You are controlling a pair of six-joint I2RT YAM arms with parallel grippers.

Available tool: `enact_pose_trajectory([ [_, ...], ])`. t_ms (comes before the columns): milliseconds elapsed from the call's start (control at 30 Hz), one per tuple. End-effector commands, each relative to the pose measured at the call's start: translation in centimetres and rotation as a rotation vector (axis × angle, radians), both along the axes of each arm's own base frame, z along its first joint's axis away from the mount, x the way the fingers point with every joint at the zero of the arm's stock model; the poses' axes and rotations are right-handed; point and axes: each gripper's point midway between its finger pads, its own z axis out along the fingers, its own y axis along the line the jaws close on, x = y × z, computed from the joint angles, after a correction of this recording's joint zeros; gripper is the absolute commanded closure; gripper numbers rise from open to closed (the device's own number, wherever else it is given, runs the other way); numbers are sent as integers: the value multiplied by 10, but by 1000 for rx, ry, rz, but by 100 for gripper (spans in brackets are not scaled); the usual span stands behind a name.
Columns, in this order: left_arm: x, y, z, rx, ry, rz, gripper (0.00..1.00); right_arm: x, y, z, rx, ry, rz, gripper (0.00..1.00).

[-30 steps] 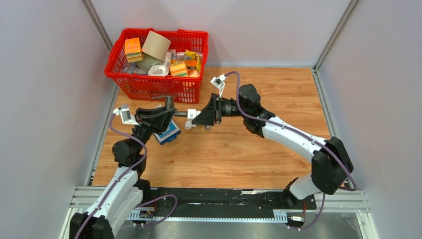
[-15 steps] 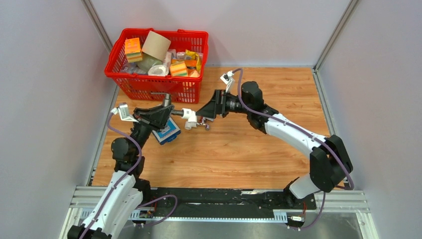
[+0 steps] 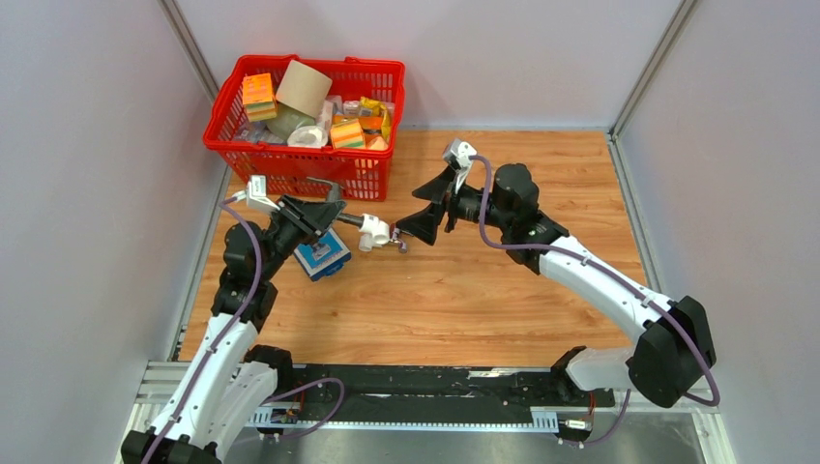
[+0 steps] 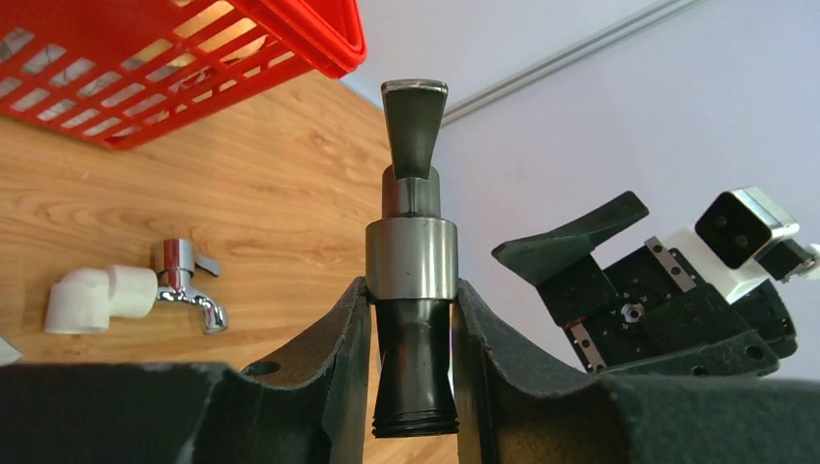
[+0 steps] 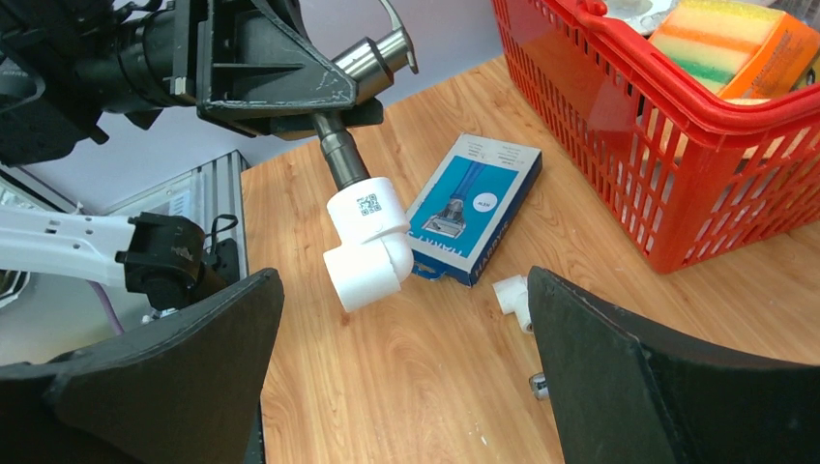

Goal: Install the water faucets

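Left claw (image 3: pixel 327 213) pinched narrow, right claw (image 3: pixel 428 207) agape, arms angled toward each other.

The right tool (image 5: pixel 403 280) stands wide open, its two dark fingers (image 5: pixel 174 377) filling the lower corners with nothing between them. Beyond the gap, the left tool (image 5: pixel 327 95) clamps a dark grey faucet (image 5: pixel 372 56), held clear above the wooden surface (image 5: pixel 406 406). A white elbow fitting (image 5: pixel 366 242) with a small printed code sits on the faucet's lower end, tilted. Behind it, a flat blue-and-white box (image 5: pixel 474 208) lies on the surface, just beside a red basket (image 5: pixel 619 145) holding a yellow, green and orange striped sponge pack (image 5: pixel 725 39). A second small white fitting (image 5: pixel 512 295) lies near the box, partly hidden by one finger.
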Motion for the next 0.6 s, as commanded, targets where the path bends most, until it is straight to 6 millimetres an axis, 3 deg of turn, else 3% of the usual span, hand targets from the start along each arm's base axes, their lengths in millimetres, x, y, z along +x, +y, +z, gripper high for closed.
enact_pose_trajectory([
  [0,-6,-6,32,-83,-45,-37,100,-8,3,10,40,-155,71,0],
  [200,-4,-12,35,-122,-19,-70,100,-29,12,-3,-49,-422,50,0],
  [333,-4,-18,38,-159,-9,-111,100,-40,14,2,-30,-603,-26,0],
  [567,-10,-25,49,-218,-23,-169,100,-34,27,-5,-89,-677,-98,0],
])
